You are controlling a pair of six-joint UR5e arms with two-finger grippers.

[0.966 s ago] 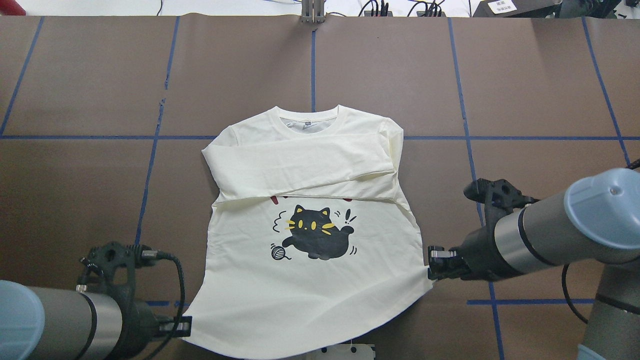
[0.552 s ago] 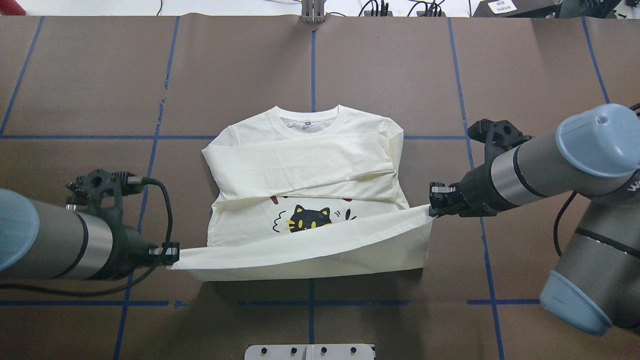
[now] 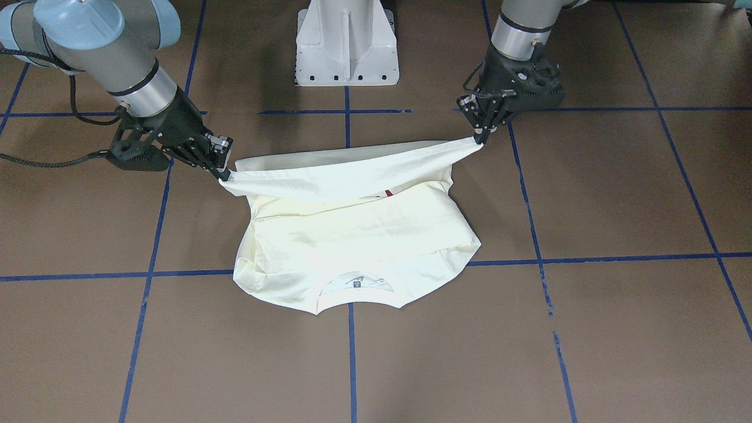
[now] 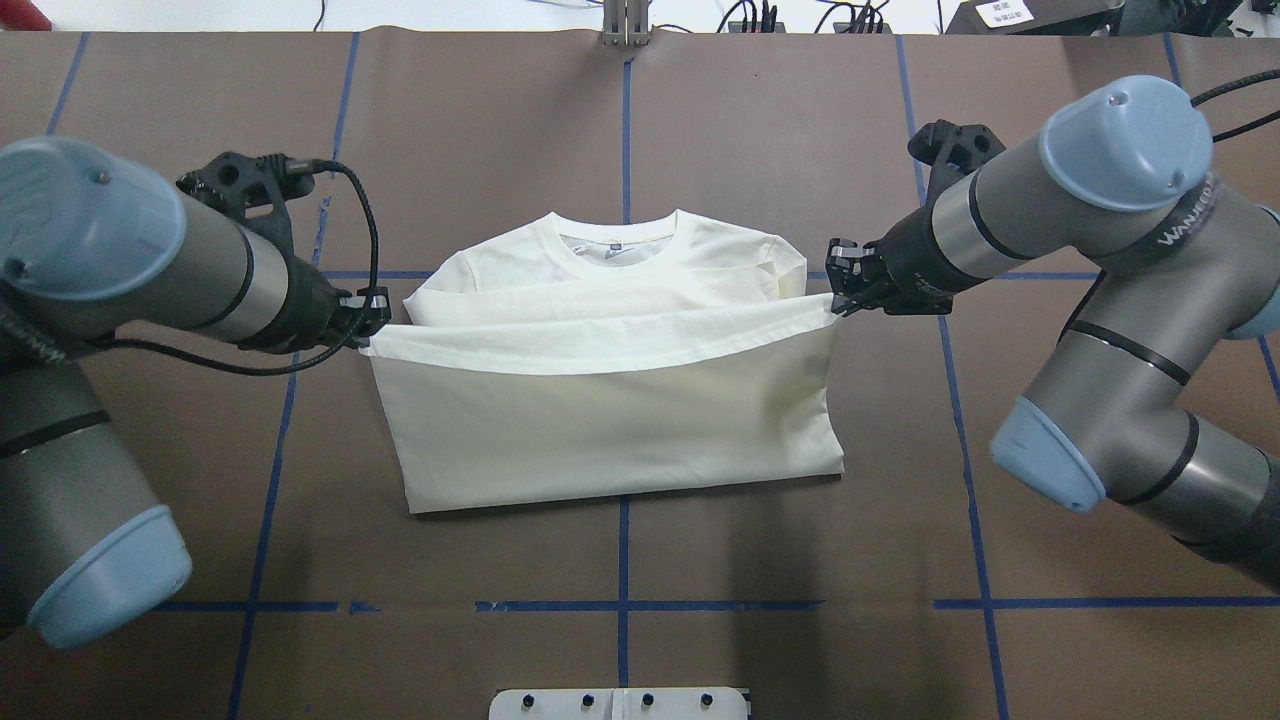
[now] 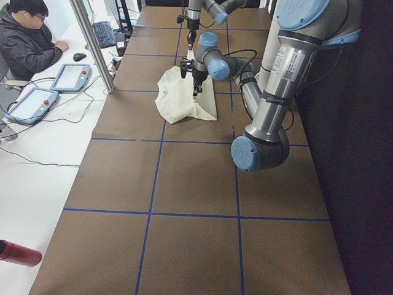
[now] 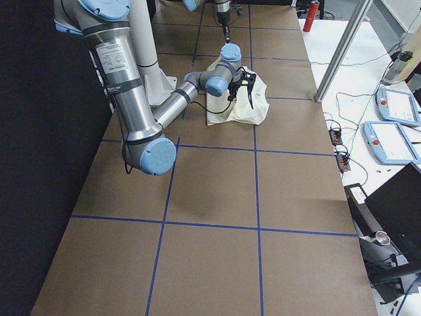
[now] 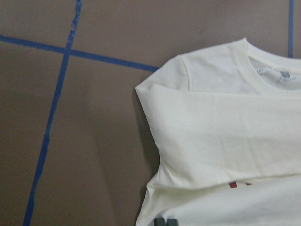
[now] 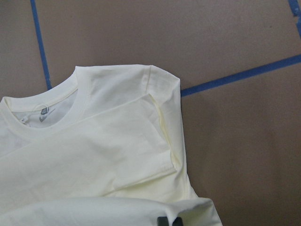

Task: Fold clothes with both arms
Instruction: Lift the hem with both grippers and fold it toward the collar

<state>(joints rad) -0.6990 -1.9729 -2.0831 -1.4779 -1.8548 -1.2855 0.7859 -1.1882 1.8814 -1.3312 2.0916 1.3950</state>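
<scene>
Two hem corners of the T-shirt (image 4: 600, 440) are clamped: one in the left gripper (image 4: 368, 322), one in the right gripper (image 4: 836, 300). You see the T-shirt at the middle of the desk (image 4: 150, 480), hem stretched above its sleeves, collar toward the operators' edge.

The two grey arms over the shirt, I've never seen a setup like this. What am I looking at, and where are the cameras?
These are two robot arms at a brown table, each ending in a two-finger gripper. One cream T-shirt lies on the table, with its sleeves folded across the chest. The left gripper and the right gripper each pinch a corner of the hem and hold it stretched between them, doubled over the body and short of the collar. One camera looks down from behind the robot, one faces it from across the table, and two stand at the table's ends. One more sits on each wrist, looking at the shirt's shoulders.
</scene>
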